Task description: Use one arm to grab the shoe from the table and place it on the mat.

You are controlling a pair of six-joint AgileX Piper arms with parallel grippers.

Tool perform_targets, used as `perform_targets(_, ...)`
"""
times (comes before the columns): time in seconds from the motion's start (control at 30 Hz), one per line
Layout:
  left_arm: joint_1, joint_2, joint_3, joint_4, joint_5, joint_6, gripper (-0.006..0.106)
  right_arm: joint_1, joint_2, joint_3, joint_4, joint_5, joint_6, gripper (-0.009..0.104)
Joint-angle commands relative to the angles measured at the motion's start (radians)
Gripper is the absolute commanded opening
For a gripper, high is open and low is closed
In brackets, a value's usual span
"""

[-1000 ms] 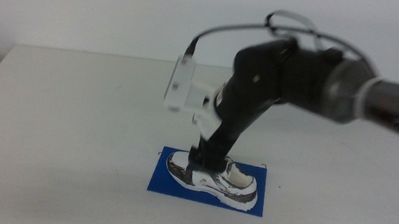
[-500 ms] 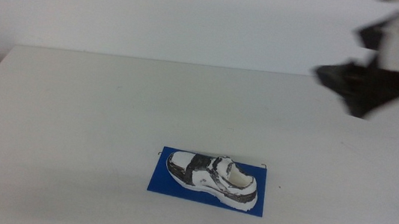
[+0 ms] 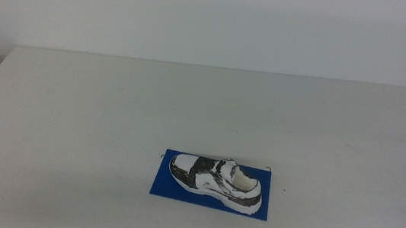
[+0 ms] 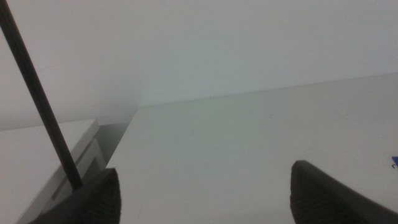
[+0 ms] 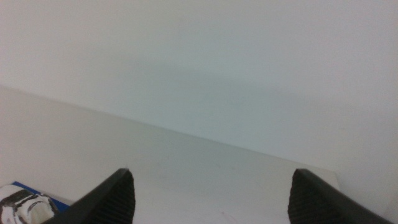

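Shoe (image 3: 215,181) lies flat on mat (image 3: 210,185) — placement looks done; right gripper (image 5: 211,193) is still moving away and left gripper (image 4: 205,193) waits, both with jaws apart, empty.

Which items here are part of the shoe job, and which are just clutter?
Job:
shoe, lying on the mat
blue mat
table
right gripper, open, off the shoe
left gripper, open, waiting

Clutter:
white unit beside the table

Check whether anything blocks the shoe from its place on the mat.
Nothing visible does. The small white and black sneaker already lies on the flat deep blue rectangular mat, on the plain white tabletop, with no end effector near it in the middle view.
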Motion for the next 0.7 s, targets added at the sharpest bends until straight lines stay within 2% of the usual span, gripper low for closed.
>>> perform_targets(0.0,-0.004,-0.007,0.005,-0.009,-0.081,-0.006,0.094,-0.009,-0.085,0.049,-0.026,-0.091,0.039,0.063)
perform_targets(0.33,-0.004,-0.007,0.005,-0.009,-0.081,-0.006,0.094,-0.008,-0.305,0.292,-0.027,-0.093,0.065,0.063)
perform_targets(0.67,-0.004,-0.004,0.005,-0.009,-0.081,-0.006,0.094,-0.008,-0.366,0.351,-0.050,-0.118,0.065,0.063)
